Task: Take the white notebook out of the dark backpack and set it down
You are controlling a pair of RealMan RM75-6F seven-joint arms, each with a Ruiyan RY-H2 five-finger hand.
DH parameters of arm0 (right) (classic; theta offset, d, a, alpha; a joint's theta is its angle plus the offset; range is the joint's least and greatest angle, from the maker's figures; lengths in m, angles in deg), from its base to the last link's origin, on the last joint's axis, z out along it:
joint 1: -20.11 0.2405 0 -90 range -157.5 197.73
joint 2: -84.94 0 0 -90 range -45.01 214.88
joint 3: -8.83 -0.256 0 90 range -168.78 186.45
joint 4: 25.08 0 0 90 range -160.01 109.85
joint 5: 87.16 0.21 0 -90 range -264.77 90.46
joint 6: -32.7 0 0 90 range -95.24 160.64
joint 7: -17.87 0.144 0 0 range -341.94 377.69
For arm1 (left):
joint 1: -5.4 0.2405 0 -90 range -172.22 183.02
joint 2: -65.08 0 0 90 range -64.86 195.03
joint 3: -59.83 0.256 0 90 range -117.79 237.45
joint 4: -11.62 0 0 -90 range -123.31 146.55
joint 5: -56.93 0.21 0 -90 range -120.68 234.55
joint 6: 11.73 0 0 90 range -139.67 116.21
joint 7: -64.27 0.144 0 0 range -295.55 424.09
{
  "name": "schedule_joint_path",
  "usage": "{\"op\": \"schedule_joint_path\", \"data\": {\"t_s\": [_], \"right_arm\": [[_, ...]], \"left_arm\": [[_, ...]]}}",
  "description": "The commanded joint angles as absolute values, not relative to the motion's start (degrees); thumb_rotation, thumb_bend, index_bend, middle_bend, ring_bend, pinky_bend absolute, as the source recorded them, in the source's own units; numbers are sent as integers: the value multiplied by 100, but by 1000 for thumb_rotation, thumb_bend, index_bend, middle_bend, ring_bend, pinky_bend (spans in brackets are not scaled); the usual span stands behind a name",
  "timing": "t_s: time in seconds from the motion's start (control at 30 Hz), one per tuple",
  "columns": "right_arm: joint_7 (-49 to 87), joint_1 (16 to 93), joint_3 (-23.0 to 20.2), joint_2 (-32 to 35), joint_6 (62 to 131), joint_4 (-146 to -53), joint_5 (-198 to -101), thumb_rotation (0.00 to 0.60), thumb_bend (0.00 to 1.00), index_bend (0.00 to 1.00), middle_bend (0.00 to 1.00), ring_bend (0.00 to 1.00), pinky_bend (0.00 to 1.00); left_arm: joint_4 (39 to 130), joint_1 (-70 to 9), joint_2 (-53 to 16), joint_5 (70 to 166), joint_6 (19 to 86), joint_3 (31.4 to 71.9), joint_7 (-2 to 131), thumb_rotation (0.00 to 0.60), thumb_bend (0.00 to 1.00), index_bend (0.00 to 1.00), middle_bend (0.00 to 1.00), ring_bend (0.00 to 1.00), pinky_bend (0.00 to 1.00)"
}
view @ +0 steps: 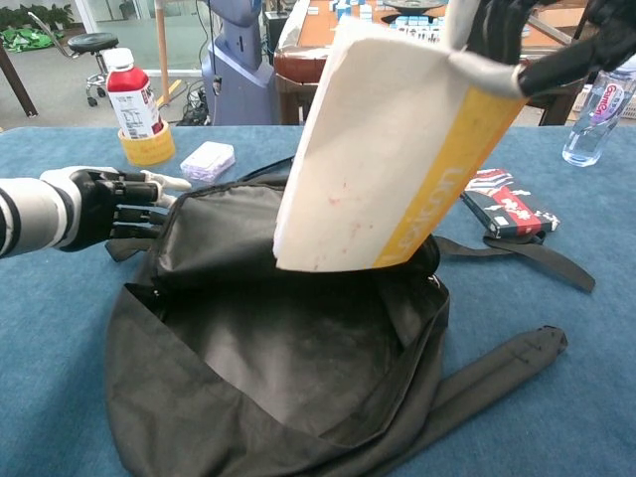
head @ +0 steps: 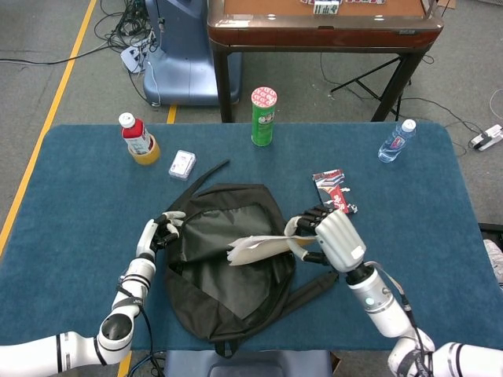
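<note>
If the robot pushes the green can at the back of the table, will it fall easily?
Probably yes: the green can stands upright, tall and narrow, so a high push may tip it. Being round, it would likely roll afterwards.

In the right hand: 1 notebook. On the table: 1 backpack [head: 224, 259], 2 bottles [head: 138, 139] (1 red-capped, 1 clear [head: 395, 141]), 1 green can [head: 263, 116], 2 small boxes [head: 181, 164] [head: 333, 193].

Some writing on the clear bottle is legible.
</note>
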State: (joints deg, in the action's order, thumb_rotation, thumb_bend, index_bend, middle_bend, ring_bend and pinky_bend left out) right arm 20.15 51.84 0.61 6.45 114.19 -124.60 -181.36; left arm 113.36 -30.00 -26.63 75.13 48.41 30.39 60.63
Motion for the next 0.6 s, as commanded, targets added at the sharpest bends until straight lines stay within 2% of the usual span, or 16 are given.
{"op": "schedule_joint_path", "data": {"t_s": [0.03, 0.3, 0.47, 0.57, 0.6], "right_arm": [[2263, 5040, -194, 1125, 11561, -12823, -17929, 600, 617, 723, 633, 581, 562], [2580, 4879, -567, 1754, 11684, -12993, -17584, 600, 618, 722, 633, 581, 562], [2485, 4953, -705, 1751, 11519, -12723, -17345, 600, 617, 722, 633, 581, 562], [2489, 5104, -745, 1492, 11227, -12302, -17073, 600, 618, 722, 633, 581, 562], [2494, 5152, -755, 1400, 11140, -12167, -16993, 600, 617, 722, 633, 581, 562]], "left_arm": [[11358, -2956, -2620, 7575, 4766, 3105, 6035, 600, 838, 393, 432, 388, 195], [11551, -2774, -2455, 8092, 4640, 3357, 5917, 600, 837, 389, 424, 384, 195], [11704, -2643, -2393, 8604, 4703, 3492, 5807, 599, 837, 359, 409, 371, 195], [11847, -2519, -2363, 9124, 4784, 3600, 5683, 511, 831, 313, 389, 351, 195], [11891, -2488, -2343, 9268, 4796, 3632, 5656, 444, 828, 292, 383, 345, 195]]}}
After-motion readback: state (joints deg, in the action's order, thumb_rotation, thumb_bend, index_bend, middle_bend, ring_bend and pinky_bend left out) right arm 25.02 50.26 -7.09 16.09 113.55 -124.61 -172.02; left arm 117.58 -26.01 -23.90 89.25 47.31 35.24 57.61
